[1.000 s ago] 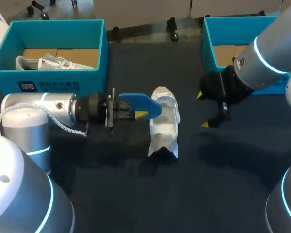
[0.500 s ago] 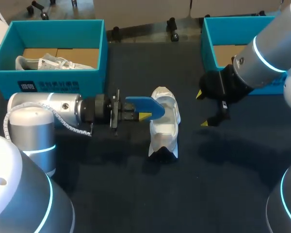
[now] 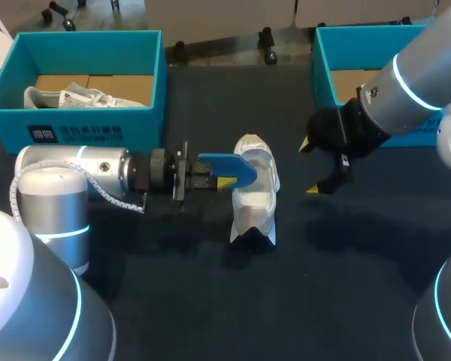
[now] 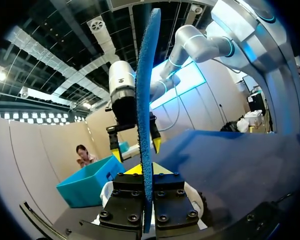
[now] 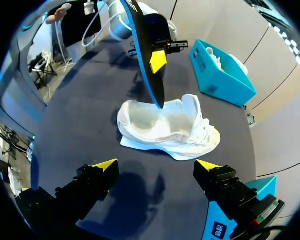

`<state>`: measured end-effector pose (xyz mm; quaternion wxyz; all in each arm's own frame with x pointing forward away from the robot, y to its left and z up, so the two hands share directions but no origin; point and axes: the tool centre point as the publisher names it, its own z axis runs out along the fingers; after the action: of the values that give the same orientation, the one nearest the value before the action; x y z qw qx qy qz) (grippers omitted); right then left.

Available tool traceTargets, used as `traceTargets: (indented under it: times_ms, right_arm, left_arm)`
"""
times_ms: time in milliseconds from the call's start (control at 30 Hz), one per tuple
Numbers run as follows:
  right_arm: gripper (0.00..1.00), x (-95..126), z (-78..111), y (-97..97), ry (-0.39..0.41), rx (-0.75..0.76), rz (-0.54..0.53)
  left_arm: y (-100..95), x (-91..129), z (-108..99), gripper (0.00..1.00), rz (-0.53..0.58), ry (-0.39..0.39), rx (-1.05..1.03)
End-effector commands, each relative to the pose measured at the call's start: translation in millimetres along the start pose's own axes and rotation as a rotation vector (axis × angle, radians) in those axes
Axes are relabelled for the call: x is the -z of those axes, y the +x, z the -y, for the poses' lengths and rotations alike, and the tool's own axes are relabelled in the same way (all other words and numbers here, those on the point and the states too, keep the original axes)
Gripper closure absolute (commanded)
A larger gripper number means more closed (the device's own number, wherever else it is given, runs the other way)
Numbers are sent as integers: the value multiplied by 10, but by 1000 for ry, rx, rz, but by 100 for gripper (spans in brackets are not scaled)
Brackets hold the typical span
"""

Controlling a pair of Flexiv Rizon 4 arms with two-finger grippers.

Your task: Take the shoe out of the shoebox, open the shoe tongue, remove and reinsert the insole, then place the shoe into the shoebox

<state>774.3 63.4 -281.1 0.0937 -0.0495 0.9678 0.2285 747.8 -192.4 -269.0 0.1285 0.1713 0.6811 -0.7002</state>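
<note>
Seat the insole (image 3: 227, 165) in the shoe (image 3: 257, 197)
Left gripper (image 3: 219, 180) clamps it; brace the shoe with your right gripper (image 3: 309, 166) (open, empty).

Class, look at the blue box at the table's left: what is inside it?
A white shoe lies on a brown cardboard floor. The box's front wall hides the near part of that floor.

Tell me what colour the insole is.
Blue; the insole shows best in the head view.
</note>
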Motion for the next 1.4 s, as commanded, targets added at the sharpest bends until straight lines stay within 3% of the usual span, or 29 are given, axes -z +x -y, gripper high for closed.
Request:
traceTargets:
  times_ms: [33, 533, 900, 1400]
  right_arm:
    - [0, -91, -79, 20, -3, 19, 5]
    - [0, -326, -339, 69, -58, 20, -1]
    - [0, -327, -343, 68, -39, 10, 7]
    - [0, -327, -343, 68, -39, 10, 7]
  left_arm:
    - [-2, -33, -45, 100, 2, 5, 1]
    - [-6, -23, -63, 100, 4, 5, -2]
    - [-14, -47, -95, 100, -3, 3, 2]
    - [-11, -5, 131, 100, -14, 49, -13]
